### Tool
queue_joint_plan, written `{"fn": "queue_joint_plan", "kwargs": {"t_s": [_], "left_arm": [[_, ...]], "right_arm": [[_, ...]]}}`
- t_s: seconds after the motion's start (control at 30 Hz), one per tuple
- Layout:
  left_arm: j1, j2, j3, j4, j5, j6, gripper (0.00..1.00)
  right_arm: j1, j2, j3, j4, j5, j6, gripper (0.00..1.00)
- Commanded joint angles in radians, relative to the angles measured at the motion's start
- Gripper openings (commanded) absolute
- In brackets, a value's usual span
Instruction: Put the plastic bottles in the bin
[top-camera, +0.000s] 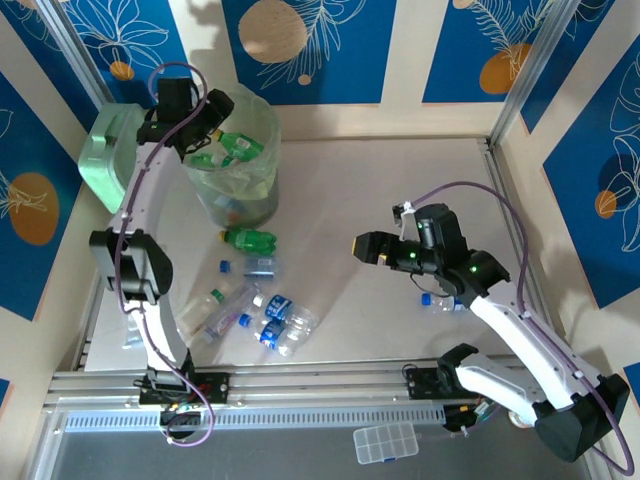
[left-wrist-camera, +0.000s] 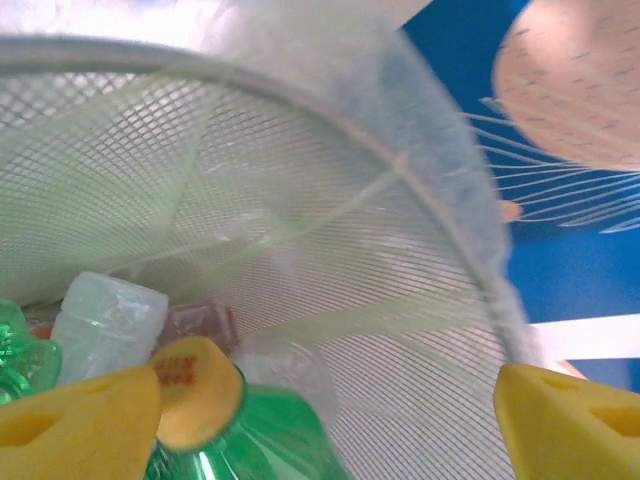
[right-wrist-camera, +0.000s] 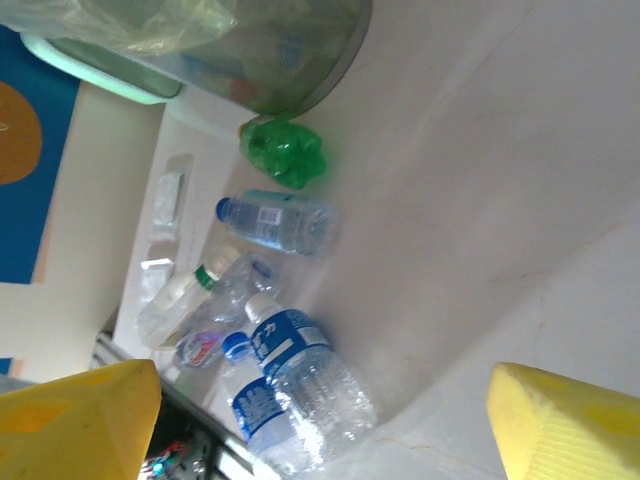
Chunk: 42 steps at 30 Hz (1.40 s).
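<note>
Now left jaws gape over the bin at the far-left corner of the counter, green bottle loose inside, while right jaws, spread and empty, aim at spare bottles near the left edge, likely next pick.

The bin stands far left on the bench, with several bottles inside it and a square box just to its left. More bottles lie clustered nearer, and one bottle lies well apart to the right.
</note>
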Motion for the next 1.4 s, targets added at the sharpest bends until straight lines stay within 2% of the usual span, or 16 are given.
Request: {"fn": "queue_joint_plan", "kwargs": {"t_s": [0.0, 0.07, 0.17, 0.2, 0.23, 0.33, 0.4, 0.5, 0.63, 0.7, 0.77, 0.9, 1.07, 1.23, 1.37], "left_arm": [[-0.011, -0.147, -0.016, -0.004, 0.046, 0.035, 0.86], [-0.027, -0.209, -0.057, -0.020, 0.042, 0.057, 0.86], [-0.078, -0.342, -0.163, -0.013, 0.031, 0.140, 0.90], [-0.106, -0.398, -0.214, 0.004, 0.022, 0.178, 0.97], [-0.139, -0.457, -0.279, 0.046, 0.016, 0.228, 0.99], [-0.269, -0.603, -0.471, 0.179, -0.019, 0.355, 0.99], [-0.335, -0.612, -0.503, 0.149, -0.007, 0.371, 0.99], [-0.422, -0.581, -0.556, 0.117, 0.074, 0.348, 0.99], [-0.578, -0.571, -0.643, 0.103, 0.047, 0.372, 0.99], [-0.627, -0.572, -0.676, 0.090, 0.029, 0.383, 0.99], [-0.640, -0.575, -0.707, 0.077, 0.032, 0.390, 0.99], [-0.640, -0.600, -0.745, 0.046, 0.017, 0.422, 0.99], [-0.641, -0.657, -0.818, 0.092, -0.016, 0.490, 0.99], [-0.640, -0.645, -0.827, 0.087, 0.024, 0.515, 0.99], [-0.640, -0.636, -0.843, 0.109, 0.038, 0.514, 0.99]], "right_arm": [[0.006, 0.005, 0.079, -0.175, 0.180, -0.056, 0.92], [0.009, -0.011, 0.096, -0.217, 0.268, -0.064, 1.00], [-0.005, -0.060, 0.092, -0.255, 0.396, -0.042, 0.99], [-0.021, -0.080, 0.081, -0.256, 0.414, -0.030, 0.99], [-0.044, -0.100, 0.064, -0.247, 0.423, -0.013, 0.99], [-0.122, -0.120, 0.035, -0.265, 0.426, 0.065, 0.99], [-0.170, -0.108, 0.036, -0.311, 0.439, 0.121, 0.99], [-0.247, -0.062, 0.045, -0.409, 0.485, 0.242, 0.98], [-0.370, 0.003, 0.041, -0.521, 0.493, 0.431, 0.97], [-0.429, 0.018, 0.018, -0.546, 0.479, 0.508, 0.95], [-0.464, 0.022, -0.022, -0.535, 0.482, 0.565, 0.91], [-0.533, 0.045, -0.081, -0.506, 0.495, 0.627, 0.91], [-0.667, 0.138, -0.179, -0.307, 0.334, 0.588, 0.93], [-0.690, 0.278, -0.172, -0.196, 0.371, 0.534, 0.95], [-0.720, 0.344, -0.205, -0.135, 0.346, 0.555, 0.91]]}}
